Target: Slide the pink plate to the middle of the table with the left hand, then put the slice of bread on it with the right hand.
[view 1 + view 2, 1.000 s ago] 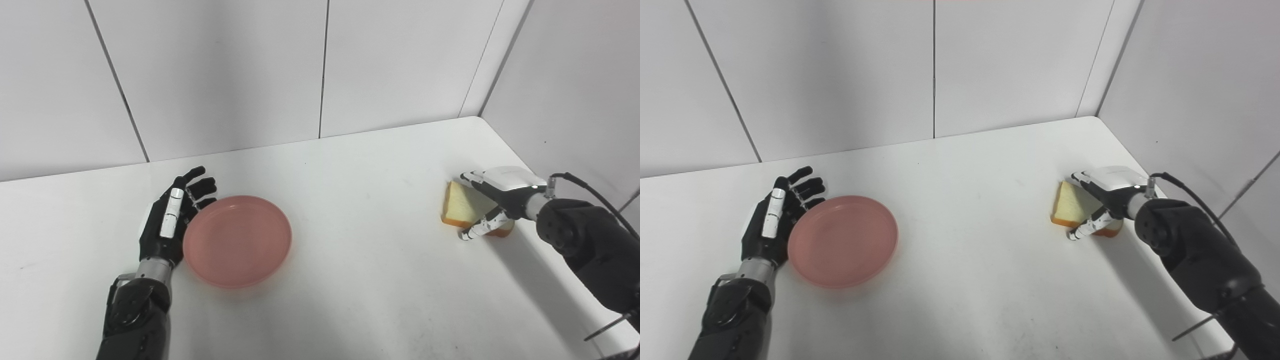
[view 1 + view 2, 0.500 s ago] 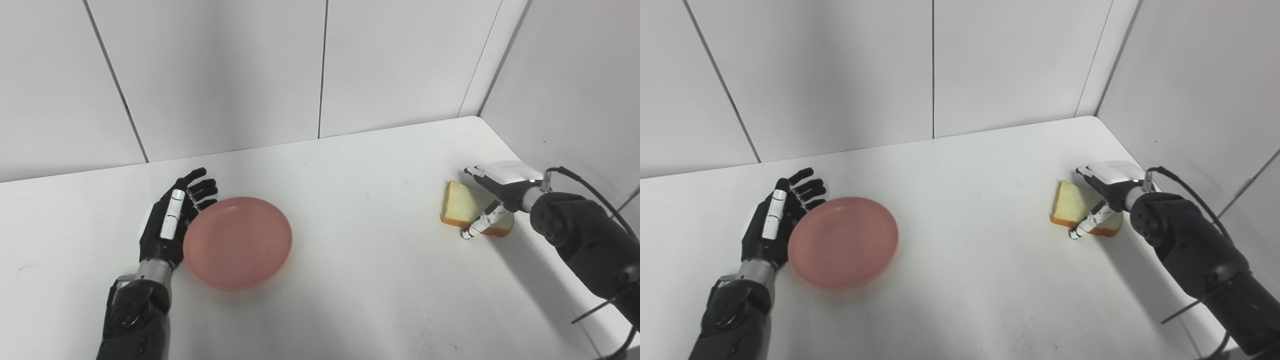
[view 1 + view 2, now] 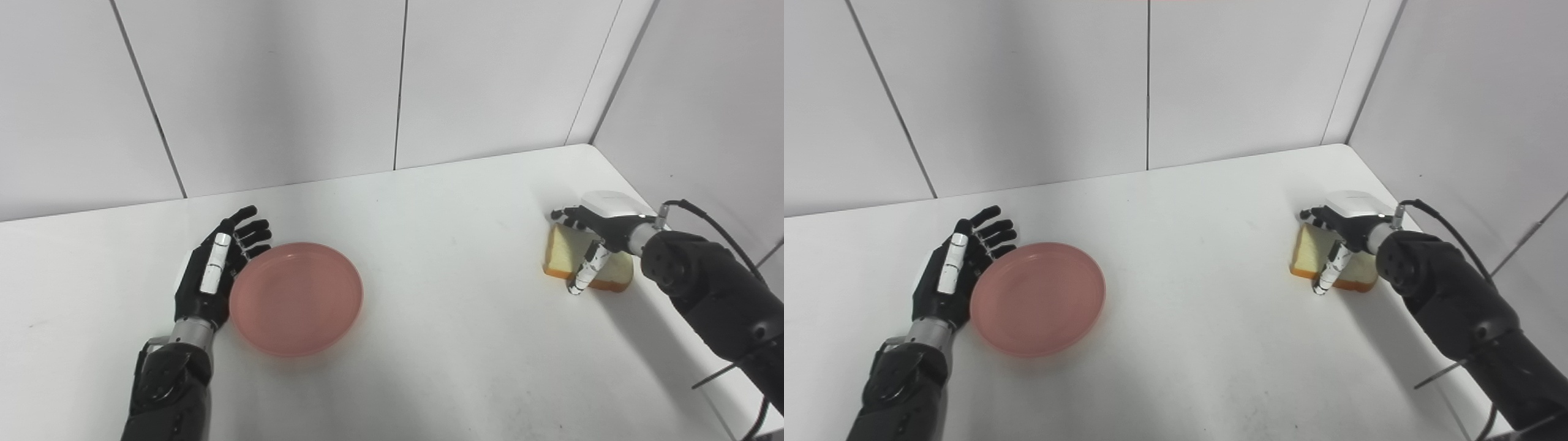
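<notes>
White table (image 3: pixel 429 343), bare walls. Left hand (image 3: pixel 211 275) open, fingers spread against pink plate (image 3: pixel 297 298), left of centre. Right hand (image 3: pixel 603 236) loosely curled over bread slice (image 3: pixel 560 257), grip unclear; shallow pinch risks dropping it.

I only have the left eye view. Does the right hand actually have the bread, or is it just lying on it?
Observer: In the right eye view, the right hand arches over the slice of bread, thumb down its near face. Whether the grip has closed, I cannot tell.
Operator: Is the slice off the table?
Observer: It looks to be resting on the table.
Operator: And the plate?
Observer: The left hand is open against the left rim of the pink plate, which is left of the middle.
</notes>
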### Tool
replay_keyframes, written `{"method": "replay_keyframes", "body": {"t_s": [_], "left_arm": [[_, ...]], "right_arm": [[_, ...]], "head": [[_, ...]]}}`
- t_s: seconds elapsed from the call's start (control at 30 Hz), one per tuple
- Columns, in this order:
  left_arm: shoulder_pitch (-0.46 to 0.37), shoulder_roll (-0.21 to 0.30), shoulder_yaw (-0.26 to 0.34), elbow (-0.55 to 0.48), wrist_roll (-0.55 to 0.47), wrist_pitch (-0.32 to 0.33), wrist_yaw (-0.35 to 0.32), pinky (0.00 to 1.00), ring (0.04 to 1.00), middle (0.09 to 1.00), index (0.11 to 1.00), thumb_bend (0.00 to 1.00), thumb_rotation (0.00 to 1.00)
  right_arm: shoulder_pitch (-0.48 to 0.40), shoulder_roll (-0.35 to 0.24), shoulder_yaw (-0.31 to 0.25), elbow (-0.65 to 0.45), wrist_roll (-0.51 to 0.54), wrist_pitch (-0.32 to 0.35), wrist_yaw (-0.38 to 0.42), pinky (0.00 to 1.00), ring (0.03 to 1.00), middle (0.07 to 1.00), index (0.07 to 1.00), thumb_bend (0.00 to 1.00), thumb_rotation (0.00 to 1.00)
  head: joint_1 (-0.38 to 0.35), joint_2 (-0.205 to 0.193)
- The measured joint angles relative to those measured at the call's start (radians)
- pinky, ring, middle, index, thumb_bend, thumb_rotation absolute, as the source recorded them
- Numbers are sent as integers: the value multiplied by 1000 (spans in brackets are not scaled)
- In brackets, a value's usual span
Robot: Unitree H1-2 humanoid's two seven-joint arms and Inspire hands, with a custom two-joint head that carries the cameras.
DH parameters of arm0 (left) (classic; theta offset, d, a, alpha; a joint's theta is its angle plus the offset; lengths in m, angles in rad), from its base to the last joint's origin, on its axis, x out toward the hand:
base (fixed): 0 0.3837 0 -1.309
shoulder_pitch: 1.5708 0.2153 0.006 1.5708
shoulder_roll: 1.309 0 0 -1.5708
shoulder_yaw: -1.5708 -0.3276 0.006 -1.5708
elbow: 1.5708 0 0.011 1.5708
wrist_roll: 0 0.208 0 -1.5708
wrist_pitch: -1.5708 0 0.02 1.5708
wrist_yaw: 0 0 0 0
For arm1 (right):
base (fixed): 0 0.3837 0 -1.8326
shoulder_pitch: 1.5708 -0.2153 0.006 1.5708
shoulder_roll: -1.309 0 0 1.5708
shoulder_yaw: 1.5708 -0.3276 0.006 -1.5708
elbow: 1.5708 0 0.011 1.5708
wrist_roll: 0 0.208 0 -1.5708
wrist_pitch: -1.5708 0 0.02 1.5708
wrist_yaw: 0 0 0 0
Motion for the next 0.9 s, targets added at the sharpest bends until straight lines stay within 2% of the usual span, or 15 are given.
{"method": "replay_keyframes", "body": {"t_s": [0.07,0.13,0.2,0.27,0.33,0.43,0.57,0.6,0.7,0.8,0.9], "left_arm": [[2,0,0,-5,0,4,0,654,711,703,722,800,778],[3,-1,0,-9,0,6,0,656,708,700,722,792,778],[5,-1,1,-10,0,8,0,656,708,699,718,786,775],[7,-2,2,-12,0,9,0,653,709,700,716,784,776],[8,-2,2,-15,0,10,0,643,704,698,713,782,780],[11,-2,2,-20,1,12,0,638,698,694,712,780,783],[11,-3,2,-20,1,12,0,640,698,694,713,782,781],[11,-3,2,-21,1,12,0,643,697,694,715,776,781],[11,-4,2,-22,0,13,0,646,700,697,715,780,778],[12,-5,2,-27,0,14,0,650,696,691,715,792,773],[14,-6,2,-31,0,17,0,646,697,693,721,793,776]], "right_arm": [[-5,-1,9,11,-2,-1,-12,499,581,622,499,531,119],[-6,-1,14,17,-2,-9,-21,470,544,552,462,527,24],[-6,-1,16,28,0,-23,-38,485,552,508,473,530,3],[-6,-1,20,32,1,-28,-51,492,558,498,479,531,0],[-6,-1,22,32,1,-29,-53,548,599,495,481,532,1],[-5,-3,30,23,-4,-28,-53,551,601,494,484,531,3],[-5,-7,39,10,-23,-27,-52,491,549,520,463,528,3],[-4,-7,39,7,-24,-26,-50,450,527,516,467,529,4],[-1,-9,40,-11,-27,-23,-46,415,504,495,486,530,5],[12,-9,39,-55,-35,6,-28,352,438,465,506,530,5],[25,-10,34,-90,-33,8,-14,316,391,442,513,530,5]], "head": [[0,0],[0,2],[0,3],[0,3],[0,3],[0,3],[0,5],[3,5],[3,5],[11,6],[12,6]]}}
